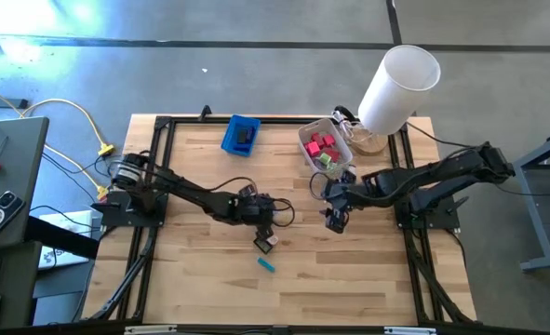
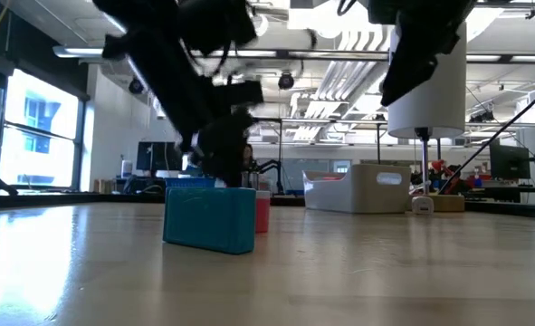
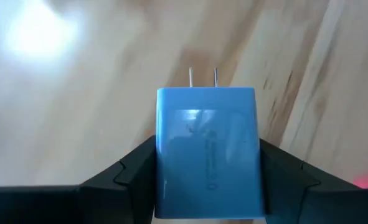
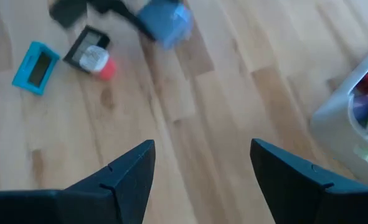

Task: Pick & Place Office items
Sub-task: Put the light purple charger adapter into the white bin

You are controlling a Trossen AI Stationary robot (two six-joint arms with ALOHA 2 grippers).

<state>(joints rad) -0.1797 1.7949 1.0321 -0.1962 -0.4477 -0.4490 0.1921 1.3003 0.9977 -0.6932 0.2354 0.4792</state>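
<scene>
The left end effector (image 3: 207,177) clasps a blue plug-in charger (image 3: 207,152) just above the wooden surface (image 1: 368,270), while the right end effector (image 4: 202,168) hovers released nearby; a shallow pinch could let the charger twist free.

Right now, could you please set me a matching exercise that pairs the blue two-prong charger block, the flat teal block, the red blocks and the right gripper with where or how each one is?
Things:
1. blue two-prong charger block
2. flat teal block
3. red blocks
4. right gripper

Places or states:
A. inside the translucent white bin
B. open and empty above the wooden table
C. clamped between the fingers of the left gripper
D. lying on bare wood, apart from both grippers

Pairs: 1-C, 2-D, 3-A, 4-B.
</scene>
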